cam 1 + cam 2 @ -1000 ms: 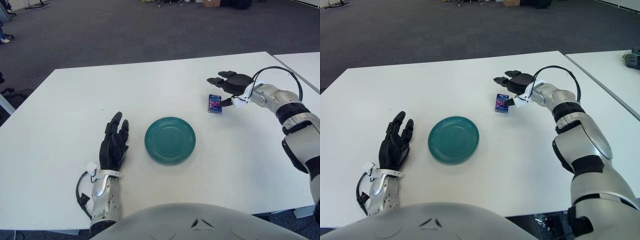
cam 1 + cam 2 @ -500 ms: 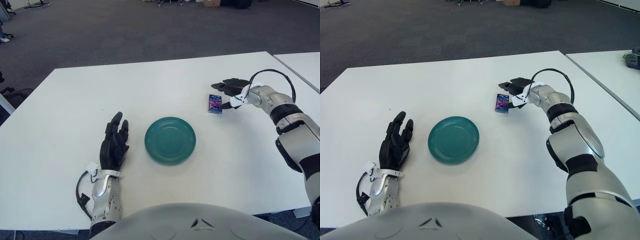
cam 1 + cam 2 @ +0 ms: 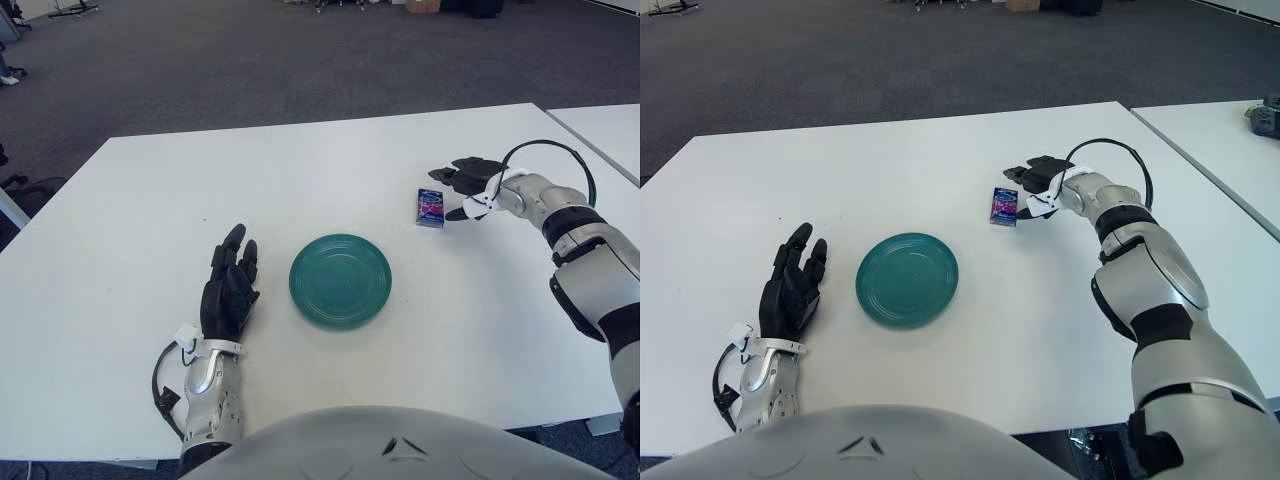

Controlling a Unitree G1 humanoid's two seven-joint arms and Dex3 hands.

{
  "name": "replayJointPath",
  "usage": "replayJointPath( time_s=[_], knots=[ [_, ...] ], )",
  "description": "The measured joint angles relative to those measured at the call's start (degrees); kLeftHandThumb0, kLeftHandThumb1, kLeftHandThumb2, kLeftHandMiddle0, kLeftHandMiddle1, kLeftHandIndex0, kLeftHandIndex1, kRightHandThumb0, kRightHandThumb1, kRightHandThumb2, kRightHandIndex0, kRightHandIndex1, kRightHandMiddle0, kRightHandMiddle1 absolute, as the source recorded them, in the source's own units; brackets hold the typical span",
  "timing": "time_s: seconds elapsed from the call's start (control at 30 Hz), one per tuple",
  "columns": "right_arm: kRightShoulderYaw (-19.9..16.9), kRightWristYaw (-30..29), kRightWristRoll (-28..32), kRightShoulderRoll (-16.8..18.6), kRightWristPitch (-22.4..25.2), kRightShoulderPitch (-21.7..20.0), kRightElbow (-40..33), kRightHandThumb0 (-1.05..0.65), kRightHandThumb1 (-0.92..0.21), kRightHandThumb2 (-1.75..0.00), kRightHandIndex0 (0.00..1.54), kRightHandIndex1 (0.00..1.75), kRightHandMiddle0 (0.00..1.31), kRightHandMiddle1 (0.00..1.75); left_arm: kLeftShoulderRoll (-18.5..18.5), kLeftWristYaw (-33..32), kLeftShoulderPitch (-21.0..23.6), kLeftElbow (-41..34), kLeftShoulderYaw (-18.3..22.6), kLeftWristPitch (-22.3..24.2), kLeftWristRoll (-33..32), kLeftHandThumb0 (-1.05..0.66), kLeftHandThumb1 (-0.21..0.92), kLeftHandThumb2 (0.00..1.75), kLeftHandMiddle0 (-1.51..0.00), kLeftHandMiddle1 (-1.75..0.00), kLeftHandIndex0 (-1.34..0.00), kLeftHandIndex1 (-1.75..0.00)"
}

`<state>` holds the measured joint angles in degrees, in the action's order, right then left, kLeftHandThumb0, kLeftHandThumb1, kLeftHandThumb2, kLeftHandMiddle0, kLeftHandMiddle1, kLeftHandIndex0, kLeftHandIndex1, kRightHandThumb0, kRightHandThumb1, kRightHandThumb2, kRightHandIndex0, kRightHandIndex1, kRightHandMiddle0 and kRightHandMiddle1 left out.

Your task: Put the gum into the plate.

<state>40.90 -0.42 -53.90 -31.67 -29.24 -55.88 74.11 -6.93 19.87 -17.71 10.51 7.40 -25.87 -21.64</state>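
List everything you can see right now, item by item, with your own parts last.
gum pack: one, blue with pink print, on the table right of the plate, not grasped.
plate: one, teal, empty, centre of the table.
table: one, white, under everything.
second table: one, white, far right.
right hand: one, black, just right of the gum pack, fingers spread.
left hand: one, black, left of the plate, fingers extended, idle.

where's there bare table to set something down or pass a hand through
Bare table stretches between the far edge and the green plate, and again between the plate and the near edge. A narrower strip lies between the plate and the left hand. It is crowded only at the right, where the right hand, fingers spread, sits right beside the gum pack.
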Motion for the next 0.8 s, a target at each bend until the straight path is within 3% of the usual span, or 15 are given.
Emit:
replayJointPath(
  time_s=[0.8],
  knots=[
    [3.37,-4.05,-1.63,0.00,-1.12,-1.11,1.42,-1.05,-0.92,-0.48,0.00,0.00,0.00,0.00,0.00,-0.10,-0.01,0.00,0.02,-0.05,-0.11,-1.00,0.92,0.79,-0.20,0.00,0.00,-0.50]
  ],
)
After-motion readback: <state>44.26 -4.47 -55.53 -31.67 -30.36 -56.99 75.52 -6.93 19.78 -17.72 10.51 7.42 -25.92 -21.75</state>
